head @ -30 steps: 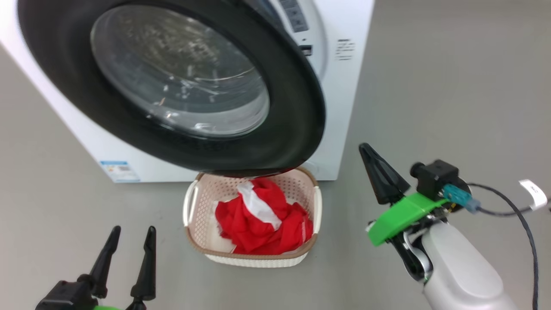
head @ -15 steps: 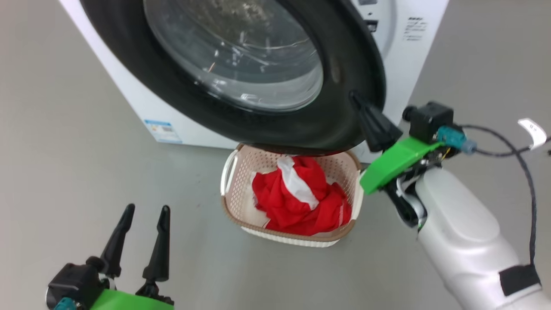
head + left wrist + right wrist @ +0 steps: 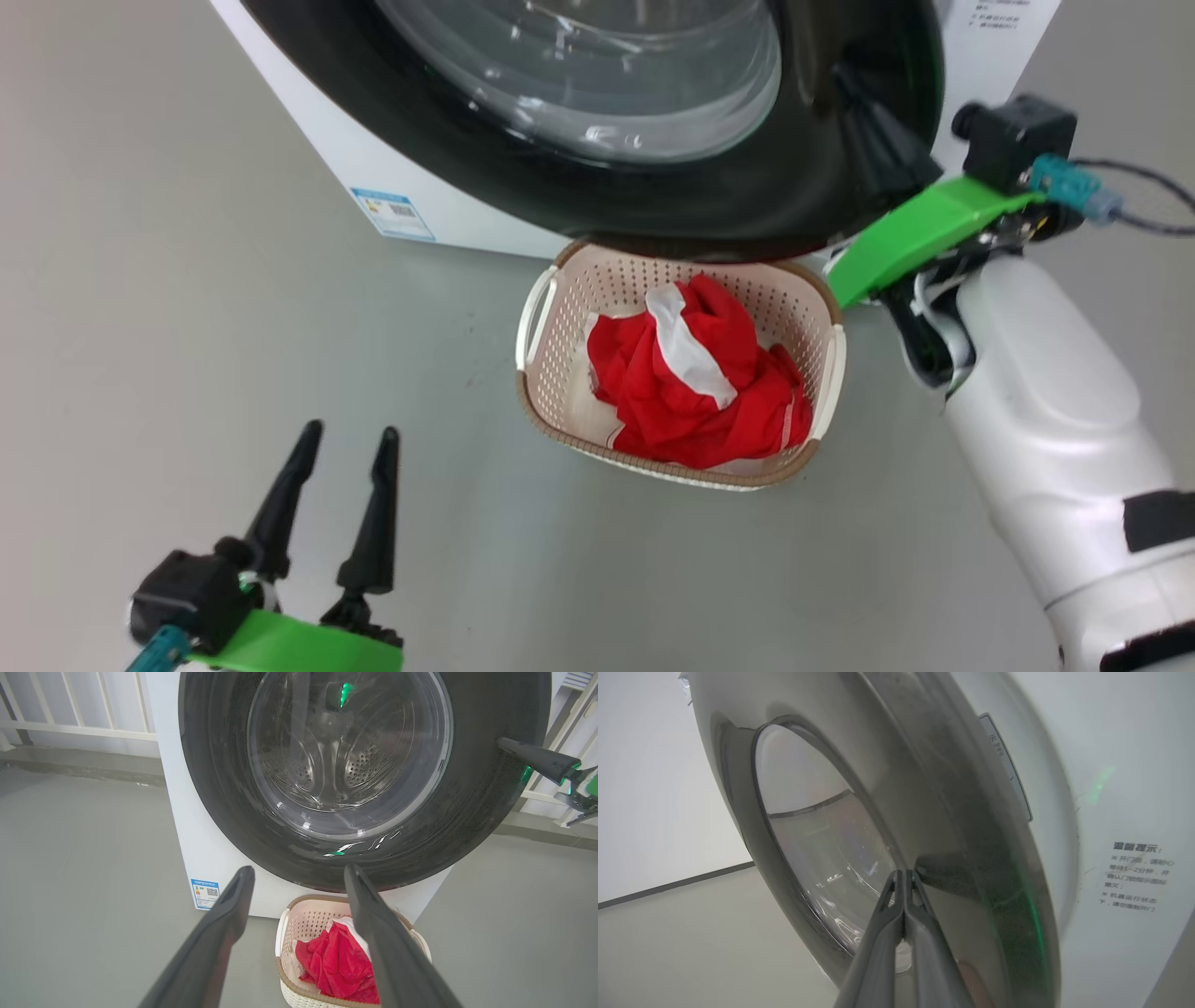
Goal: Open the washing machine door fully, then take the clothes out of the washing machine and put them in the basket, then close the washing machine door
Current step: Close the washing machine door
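At upper right the right hand (image 3: 845, 77), pinched tight and empty, met the door (image 3: 709, 201) rim, likely to push it closed. The clothes (image 3: 691, 392) lay in the basket (image 3: 611, 280) at centre; the left hand (image 3: 350, 434) hovered spread wide, lower left.

The head camera is looking steeply down from above at the basket (image 3: 607, 285) and the lower rim of the door (image 3: 709, 201). The left wrist camera is facing the door head-on from low and farther back, also taking in the basket. The right wrist camera is skimming along the door rim from very close.
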### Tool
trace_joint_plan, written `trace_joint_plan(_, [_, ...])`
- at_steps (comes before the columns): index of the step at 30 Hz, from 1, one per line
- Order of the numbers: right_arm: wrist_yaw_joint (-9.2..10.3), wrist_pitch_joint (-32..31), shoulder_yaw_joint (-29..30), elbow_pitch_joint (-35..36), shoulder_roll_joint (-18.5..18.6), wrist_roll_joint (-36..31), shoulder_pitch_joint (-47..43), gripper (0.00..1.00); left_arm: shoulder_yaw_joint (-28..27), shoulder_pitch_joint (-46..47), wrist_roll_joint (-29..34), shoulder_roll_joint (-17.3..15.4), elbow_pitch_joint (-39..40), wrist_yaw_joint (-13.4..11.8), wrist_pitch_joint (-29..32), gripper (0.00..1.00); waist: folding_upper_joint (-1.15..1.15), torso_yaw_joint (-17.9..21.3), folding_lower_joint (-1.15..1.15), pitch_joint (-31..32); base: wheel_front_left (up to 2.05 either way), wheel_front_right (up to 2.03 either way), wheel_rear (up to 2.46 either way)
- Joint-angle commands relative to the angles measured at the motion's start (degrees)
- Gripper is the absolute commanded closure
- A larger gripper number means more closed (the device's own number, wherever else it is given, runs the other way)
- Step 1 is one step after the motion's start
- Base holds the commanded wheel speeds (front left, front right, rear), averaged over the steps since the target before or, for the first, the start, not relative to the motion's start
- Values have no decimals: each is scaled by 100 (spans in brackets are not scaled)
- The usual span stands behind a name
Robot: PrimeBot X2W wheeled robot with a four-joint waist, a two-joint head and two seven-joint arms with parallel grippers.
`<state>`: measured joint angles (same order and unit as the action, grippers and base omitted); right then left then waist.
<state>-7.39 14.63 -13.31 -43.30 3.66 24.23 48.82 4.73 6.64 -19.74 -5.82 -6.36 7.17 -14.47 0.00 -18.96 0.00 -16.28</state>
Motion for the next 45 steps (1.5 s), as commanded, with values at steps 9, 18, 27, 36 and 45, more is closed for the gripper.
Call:
trace_joint_plan(9, [-10, 37, 329, -180, 88, -167, 991, 100, 172, 447, -1, -112, 133, 32, -52, 0, 0, -98, 0, -498, 0, 0, 0])
trace_joint_plan(18, [-10, 37, 612, -319, 111, -107, 1375, 100, 372, 583, -17, -347, 159, 32, -52, 0, 0, 21, 0, -605, 0, 0, 0])
trace_joint_plan(27, [-10, 37, 147, 401, 76, 108, 598, 10, 197, 623, -495, -257, 293, 32, -52, 0, 0, 427, 0, -326, 0, 0, 0])
trace_joint_plan(36, [-10, 37, 207, 1538, 214, -566, -731, 0, 323, 522, -385, -518, 160, 32, -52, 0, 0, 965, 0, 125, 0, 0, 0])
trace_joint_plan(45, [-10, 37, 497, 2172, 120, -869, -1766, 0, 211, 316, -187, -524, -83, 32, -52, 0, 0, 1395, 0, 634, 0, 0, 0])
